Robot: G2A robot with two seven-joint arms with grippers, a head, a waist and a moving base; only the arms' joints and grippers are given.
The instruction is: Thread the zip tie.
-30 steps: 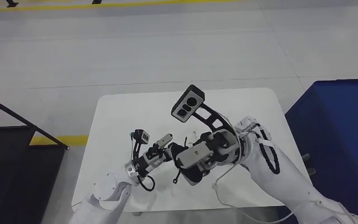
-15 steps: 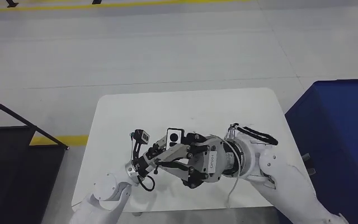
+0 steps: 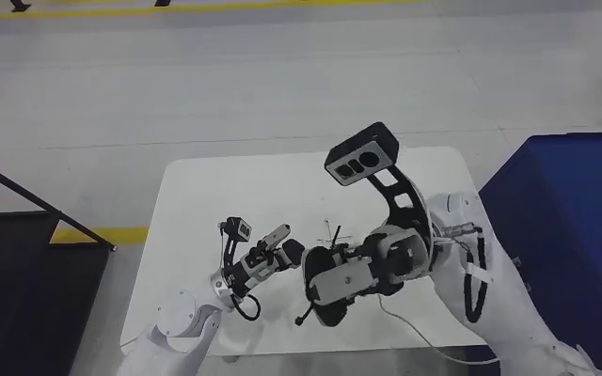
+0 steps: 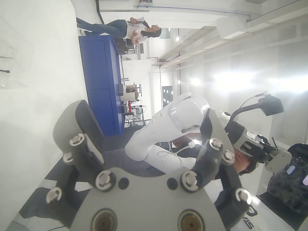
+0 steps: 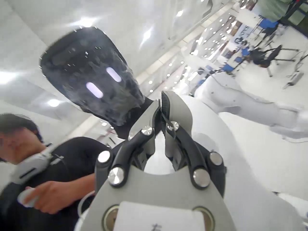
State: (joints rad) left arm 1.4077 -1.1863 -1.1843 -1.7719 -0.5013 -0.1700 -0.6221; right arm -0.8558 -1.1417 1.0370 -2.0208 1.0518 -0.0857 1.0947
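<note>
While the zip tie (image 5: 166, 120) is clamped by the closed right pincer (image 5: 160, 104) above the table's (image 3: 235, 188) middle | left pincer (image 4: 145, 111): spread apart, empty | risk: the thin strip may be bent or missed if the pincers are misaligned.

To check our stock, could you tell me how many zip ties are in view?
3 zip ties. One is clamped in the right gripper; two seem to lie crosswise on the table. More may hide under the arms.
</note>
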